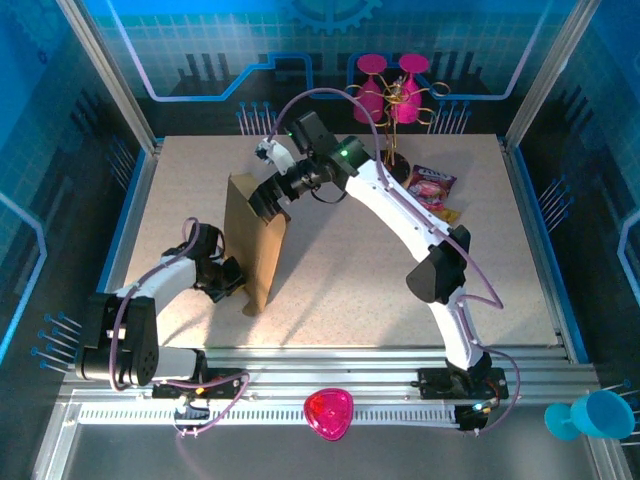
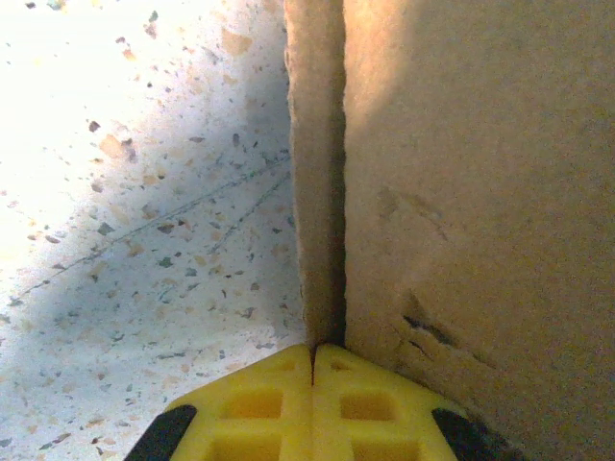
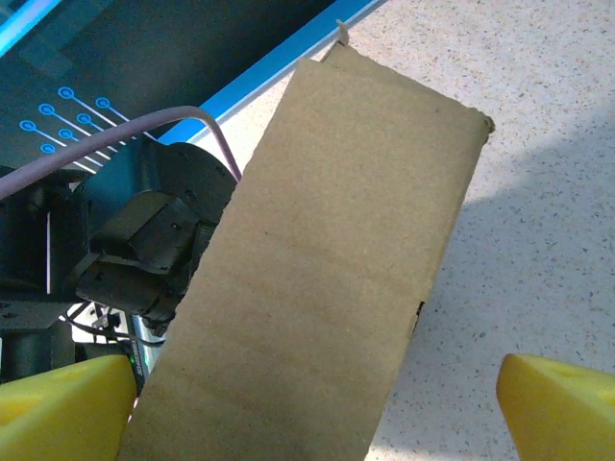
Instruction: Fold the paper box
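Blue-lit panels (image 1: 200, 40) wall in a speckled beige table (image 1: 400, 290). Seen from above, the paper box (image 1: 255, 240) stands on edge left of the middle, a tall, flat, plain brown slab. The right arm (image 1: 400, 215) arches across the table to its top and the left arm (image 1: 165, 280) reaches its lower near side. That high view is too coarse to show how the fingers stand, but the wrist cameras are closer. The right wrist view runs along a long, unprinted panel with faint creases across it and a frayed far corner, which hides part of the left arm behind it. There the right gripper (image 3: 312, 408) is spread wide, one yellow finger (image 3: 67, 403) just beside the panel's edge and the other well apart from it. The left wrist view shows the left gripper (image 2: 312, 389) with its yellow tips pressed together, right up against the box. At that spot a narrow flap meets a broad, scuffed panel along a dark gap; whether any cardboard is caught I cannot tell. Two pink goblets (image 1: 390, 85) stand at the back and snack bags (image 1: 432, 187) lie just right of the right arm. A pink bowl (image 1: 328, 413) and a blue cup (image 1: 590, 415) sit by the front rail.
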`<action>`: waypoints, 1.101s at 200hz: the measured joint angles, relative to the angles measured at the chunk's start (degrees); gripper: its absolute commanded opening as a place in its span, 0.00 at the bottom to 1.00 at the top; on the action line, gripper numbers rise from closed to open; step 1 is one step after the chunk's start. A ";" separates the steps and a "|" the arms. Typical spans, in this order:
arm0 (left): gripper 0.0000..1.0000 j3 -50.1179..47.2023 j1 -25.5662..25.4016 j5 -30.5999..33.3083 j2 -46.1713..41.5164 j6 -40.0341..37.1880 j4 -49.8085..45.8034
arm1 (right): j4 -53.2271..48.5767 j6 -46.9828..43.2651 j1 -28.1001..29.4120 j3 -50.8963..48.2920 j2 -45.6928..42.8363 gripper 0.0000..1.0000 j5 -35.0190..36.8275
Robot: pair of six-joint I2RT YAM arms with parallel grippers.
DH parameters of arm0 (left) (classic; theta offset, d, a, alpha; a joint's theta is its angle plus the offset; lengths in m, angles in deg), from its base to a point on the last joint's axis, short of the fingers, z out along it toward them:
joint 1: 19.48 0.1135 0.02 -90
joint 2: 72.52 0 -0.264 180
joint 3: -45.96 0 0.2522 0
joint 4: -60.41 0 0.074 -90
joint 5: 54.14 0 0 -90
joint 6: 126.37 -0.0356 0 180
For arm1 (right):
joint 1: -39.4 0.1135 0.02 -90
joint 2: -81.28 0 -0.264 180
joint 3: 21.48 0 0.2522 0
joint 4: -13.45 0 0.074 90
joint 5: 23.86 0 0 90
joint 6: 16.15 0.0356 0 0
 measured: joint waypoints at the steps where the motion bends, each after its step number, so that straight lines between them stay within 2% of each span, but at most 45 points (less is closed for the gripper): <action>1: 0.00 0.00 0.00 0.00 0.00 0.00 0.00 | -0.13 -0.02 0.07 0.15 0.02 0.96 0.02; 49: 0.00 0.02 0.00 0.00 0.00 0.00 -0.02 | -2.71 -0.44 1.55 2.21 0.33 0.95 1.05; 97: 0.00 0.28 0.00 0.00 0.17 0.00 -0.22 | -4.37 0.28 2.80 3.19 1.84 0.87 3.21; 159: 0.01 1.01 0.00 0.04 0.04 0.00 -2.19 | -6.40 3.76 3.34 7.15 5.53 0.61 7.74; 172: 0.09 1.46 0.00 0.46 -0.52 -0.02 -3.43 | -6.58 4.52 3.17 7.17 5.53 0.54 8.17; 193: 0.29 2.91 0.07 2.08 -2.62 -0.50 -5.99 | -6.43 6.05 2.36 6.84 5.53 0.46 7.80; 206: 0.43 4.68 0.11 3.17 -4.79 -0.87 -7.21 | -6.21 6.93 1.40 5.31 5.20 0.46 6.71; 220: 0.51 7.02 0.37 3.96 -7.74 -0.85 -8.13 | -5.29 8.31 0.07 2.32 4.31 0.45 5.03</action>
